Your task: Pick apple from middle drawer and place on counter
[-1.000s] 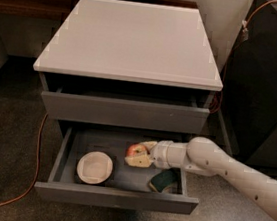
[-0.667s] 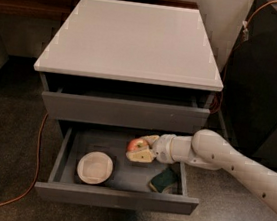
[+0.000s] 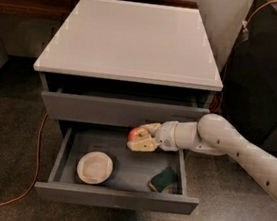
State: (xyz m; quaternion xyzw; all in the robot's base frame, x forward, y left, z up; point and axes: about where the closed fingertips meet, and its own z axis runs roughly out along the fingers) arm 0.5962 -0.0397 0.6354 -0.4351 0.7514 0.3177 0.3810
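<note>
In the camera view we see our gripper (image 3: 144,138) at the middle of the frame, clamped on the apple (image 3: 136,133), which hangs over the back of the open middle drawer (image 3: 117,198). Inside the drawer lie a white bowl (image 3: 94,167) at lower left and a dark green sponge (image 3: 163,180) at lower right. The counter (image 3: 132,41) fills the upper centre.

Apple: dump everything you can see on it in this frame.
The apple is small, round and red with a yellowish patch, and its skin looks smooth. It sits between the fingers of the gripper, which close on it from the right, one above and one below. It hangs over the back of the open middle drawer, seemingly off its floor, with nothing else touching it.
</note>
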